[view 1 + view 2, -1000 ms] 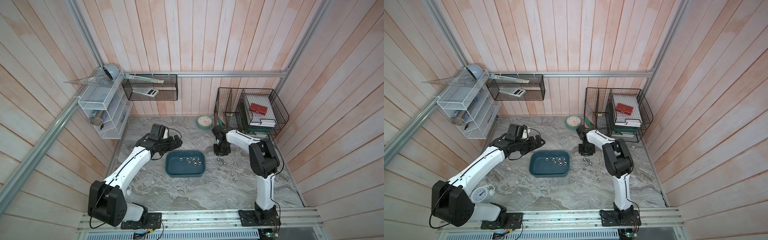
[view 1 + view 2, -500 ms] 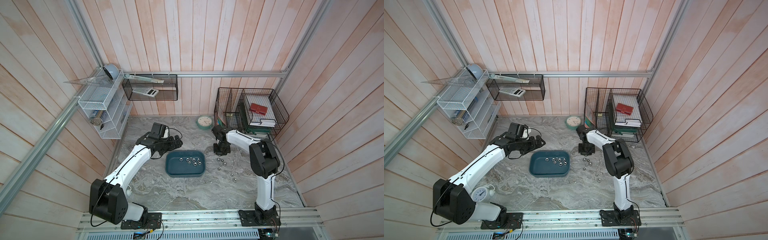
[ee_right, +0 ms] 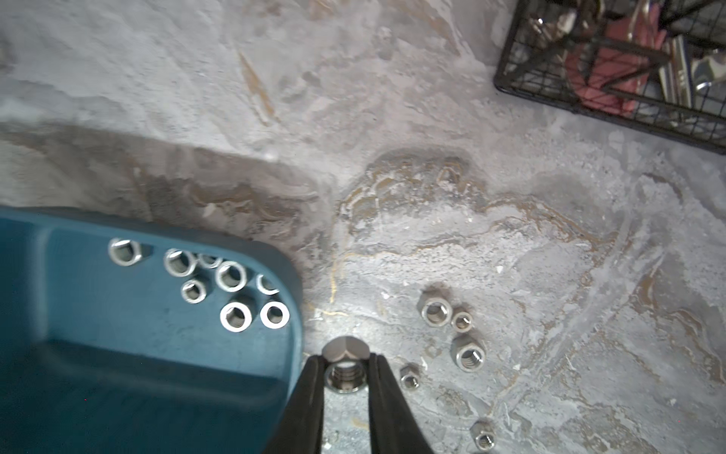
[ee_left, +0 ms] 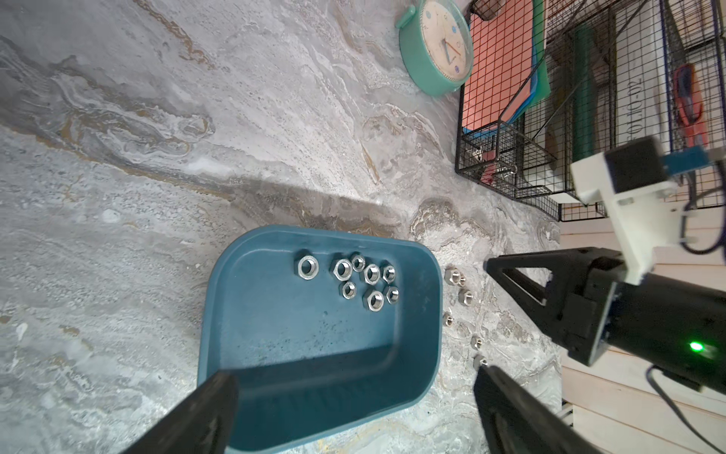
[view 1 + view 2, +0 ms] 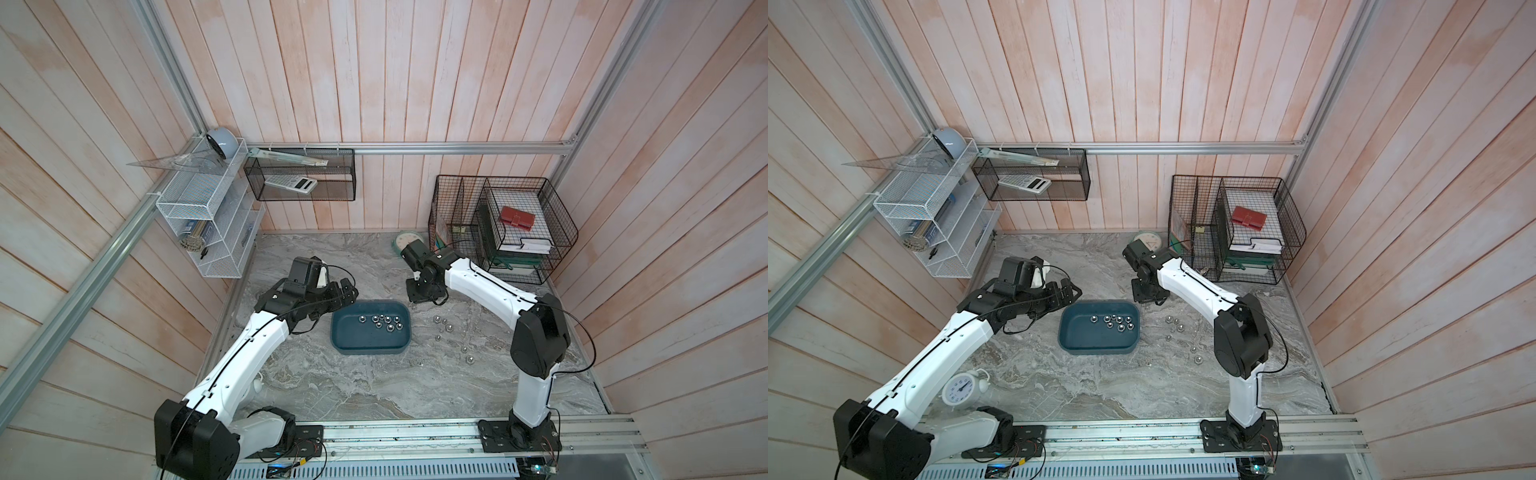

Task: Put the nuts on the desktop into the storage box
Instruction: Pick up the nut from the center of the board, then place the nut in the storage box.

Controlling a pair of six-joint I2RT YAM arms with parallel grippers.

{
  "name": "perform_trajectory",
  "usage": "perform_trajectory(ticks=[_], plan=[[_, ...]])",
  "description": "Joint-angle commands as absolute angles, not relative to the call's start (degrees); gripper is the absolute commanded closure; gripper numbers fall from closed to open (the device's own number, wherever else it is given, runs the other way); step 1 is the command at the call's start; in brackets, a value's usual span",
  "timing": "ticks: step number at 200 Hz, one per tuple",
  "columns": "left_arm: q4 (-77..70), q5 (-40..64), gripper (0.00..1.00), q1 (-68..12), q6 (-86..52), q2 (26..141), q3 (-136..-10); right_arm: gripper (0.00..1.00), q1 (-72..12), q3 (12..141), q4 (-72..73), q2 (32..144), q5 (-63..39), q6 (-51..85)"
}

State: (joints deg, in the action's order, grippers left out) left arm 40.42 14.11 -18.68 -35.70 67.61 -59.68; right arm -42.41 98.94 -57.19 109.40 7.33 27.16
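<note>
The teal storage box (image 5: 353, 343) (image 5: 1084, 340) sits mid-desktop (image 5: 374, 386) with several silver nuts (image 5: 382, 321) in its far half. More nuts (image 5: 443, 325) lie loose on the marble to its right. In the right wrist view my right gripper (image 3: 345, 359) is shut on one nut (image 3: 345, 371), held just off the box (image 3: 118, 353) rim, near the loose nuts (image 3: 467, 353). In both top views that gripper (image 5: 424, 293) is at the box's far right corner. My left gripper (image 5: 348, 291) (image 4: 353, 377) is open and empty by the box's (image 4: 294, 334) far left corner.
A mint-green clock (image 5: 406, 241) lies at the back. Black wire baskets (image 5: 498, 232) with papers stand at the back right. A white wire shelf (image 5: 208, 232) hangs on the left wall, and a white alarm clock (image 5: 962, 386) stands near the left arm's base.
The right jaws have closed the last bit onto the nut. The right arm has lifted it and moved toward the box, the left arm stays almost where it was, and the left gripper is still open.
</note>
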Motion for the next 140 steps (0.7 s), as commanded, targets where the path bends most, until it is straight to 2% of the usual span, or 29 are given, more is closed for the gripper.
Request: perform_trajectory(ticks=[1,17,68,140], plan=[[42.05,11.67,0.0,-18.89,-36.73,64.33,-57.91,0.79,-46.13,103.01,-60.81,110.48,7.86,26.81],[43.03,10.85,0.0,-18.9,-37.17,62.2,-56.9,0.76,-48.78,105.18,-60.45,112.53,7.38,26.16],[47.54,8.27,0.0,-18.9,-38.48,54.5,-54.45,0.76,-54.3,111.23,-59.73,119.99,6.05,24.46],[51.94,6.21,0.0,-18.89,-39.68,48.48,-53.17,0.75,-56.25,116.62,-58.18,129.73,2.63,23.36]])
